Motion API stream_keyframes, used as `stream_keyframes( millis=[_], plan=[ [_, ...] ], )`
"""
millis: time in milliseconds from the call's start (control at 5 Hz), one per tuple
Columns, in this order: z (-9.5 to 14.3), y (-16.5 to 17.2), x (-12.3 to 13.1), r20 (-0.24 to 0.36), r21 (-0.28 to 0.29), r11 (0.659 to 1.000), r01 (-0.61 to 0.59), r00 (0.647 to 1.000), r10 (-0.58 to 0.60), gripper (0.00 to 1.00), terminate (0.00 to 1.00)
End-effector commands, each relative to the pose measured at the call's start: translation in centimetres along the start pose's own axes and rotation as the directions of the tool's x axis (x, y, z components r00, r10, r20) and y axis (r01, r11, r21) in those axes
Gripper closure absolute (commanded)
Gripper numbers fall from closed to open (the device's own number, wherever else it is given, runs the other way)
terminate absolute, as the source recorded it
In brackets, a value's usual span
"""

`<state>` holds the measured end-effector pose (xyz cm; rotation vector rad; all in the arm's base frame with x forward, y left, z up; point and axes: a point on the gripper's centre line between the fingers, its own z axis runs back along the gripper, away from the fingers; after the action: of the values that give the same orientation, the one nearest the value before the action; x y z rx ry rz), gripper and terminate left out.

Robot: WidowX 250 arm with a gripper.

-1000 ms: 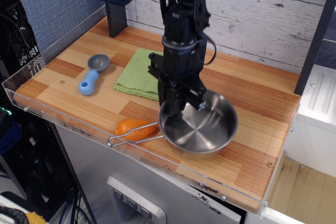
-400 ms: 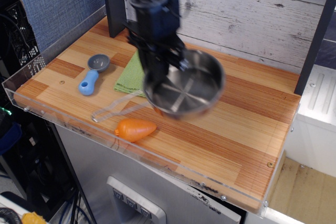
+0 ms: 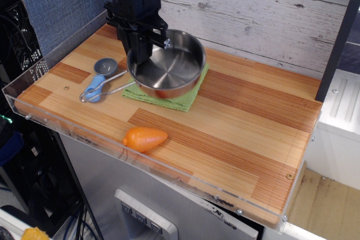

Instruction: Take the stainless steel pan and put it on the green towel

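Even, bright, diffuse light, prob. from overhead; no harsh glare. Table (image 3: 236,122) evenly lit, wood grain crisp. Stainless steel pan (image 3: 169,66) shows soft streaky highlights inside, w/ a short soft shadow on the green towel (image 3: 185,100) at approx. 6 o'clock. Orange carrot toy (image 3: 145,138) sharp, small shadow beneath. Frame's 9 o'clock edge dim, murky. No visible motion blur or edge distortion.

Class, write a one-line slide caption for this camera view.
Gripper holds the steel pan over the green towel.
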<state>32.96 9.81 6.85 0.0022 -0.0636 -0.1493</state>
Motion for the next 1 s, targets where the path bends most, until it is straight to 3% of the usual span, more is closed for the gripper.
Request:
stream_keyframes(
  millis=[0, 400, 600, 800],
  plan=[
    [-1.8, 1.6, 1.5, -0.025, 0.043, 0.999, -0.017, 1.0, 0.018, 1.0, 0.0],
    [-3.4, 1.2, 1.4, -0.07, 0.04, 0.999, -0.007, 0.998, 0.01, 1.0, 0.0],
    [-3.2, 1.4, 1.0, -0.078, 0.041, 0.999, -0.016, 0.997, 0.019, 0.0, 0.0],
    [-2.2, 1.4, 1.0, -0.069, 0.039, 0.999, -0.021, 0.997, 0.024, 0.0, 0.0]
  ],
)
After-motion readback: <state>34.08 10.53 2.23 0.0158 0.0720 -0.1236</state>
